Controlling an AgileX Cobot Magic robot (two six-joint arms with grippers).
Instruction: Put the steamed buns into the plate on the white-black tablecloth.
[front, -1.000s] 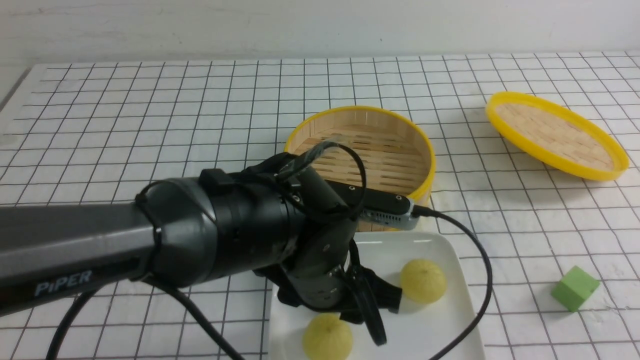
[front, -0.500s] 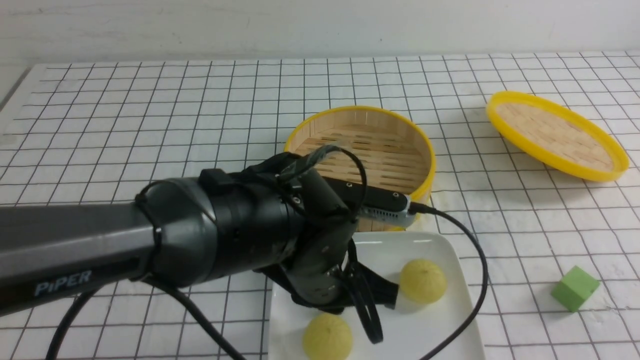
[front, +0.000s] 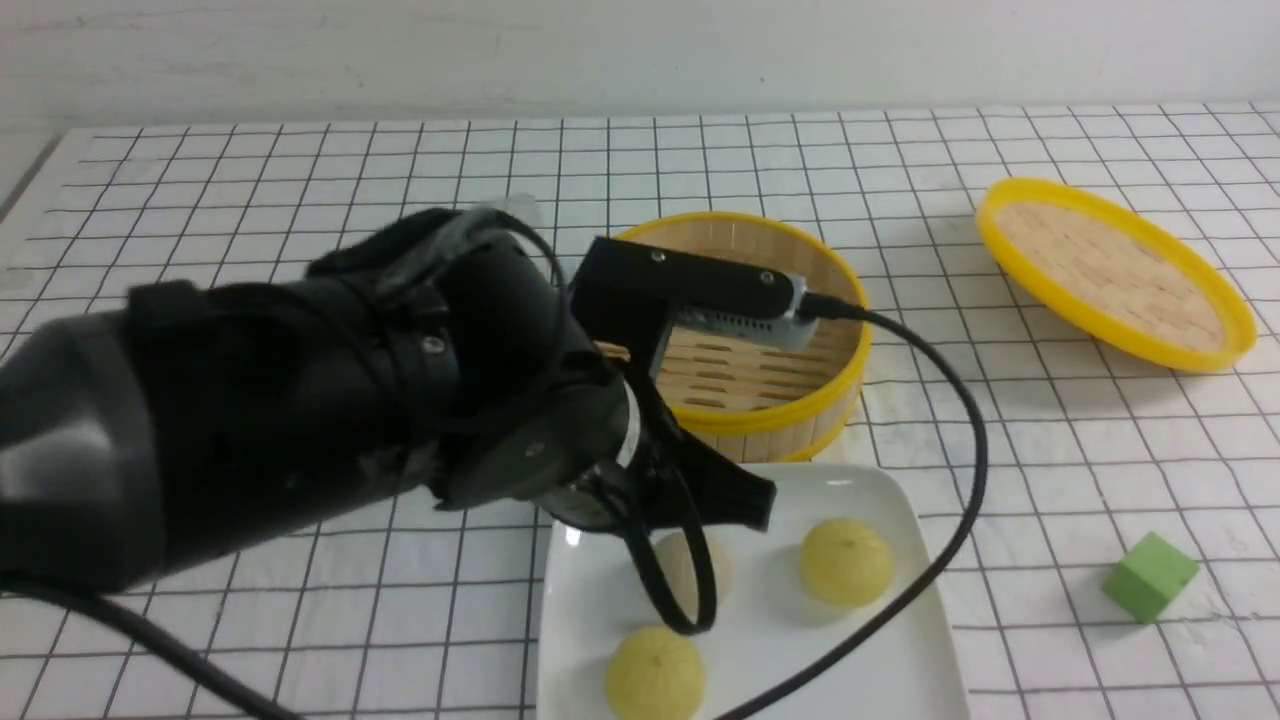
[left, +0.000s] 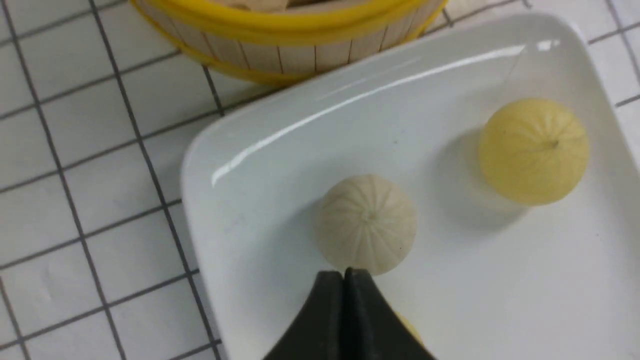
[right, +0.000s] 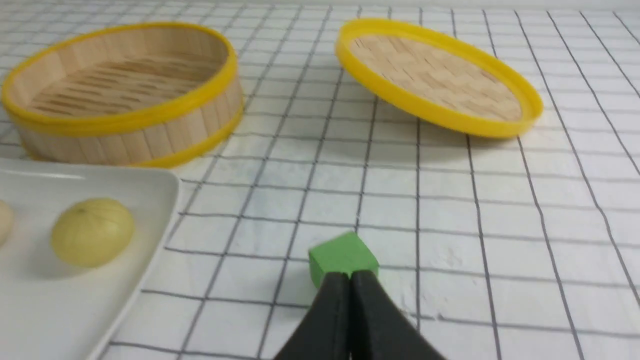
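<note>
The left pincer (left: 345, 274) hangs over the near-left part of the large glossy white rounded-square plate (front: 790, 640). Its two black fingers are pressed flat together and pinch nothing. Just beyond its tips, the off-white pleated steamed bun (left: 367, 222) sits upright on the plate. From the wrist camera the tips overlap the bun's near edge, but I cannot tell whether they touch it.

Further out from the tips and to their right, one pale yellow pleated bun (left: 532, 150) rests on the plate, apart from the off-white one. A second pale yellow bun (front: 655, 672) lies on the plate behind the pincer's tips, towards the robot. So all three buns are on the plate, which stands on the white cloth with the thin black grid (front: 250, 200).

Beyond the plate, just past its far rim, stands the round yellow-rimmed bamboo steamer basket (front: 800, 400).

The right pincer (right: 350, 274) is out of the front camera's sight. Its own camera shows the black fingers closed tight against each other, gripping nothing. The small green cube (right: 342, 255) sits on the cloth beyond and below their tips. Well beyond those tips and a little to the right, the yellow-rimmed woven lid (right: 435, 75) lies tilted on the cloth.
</note>
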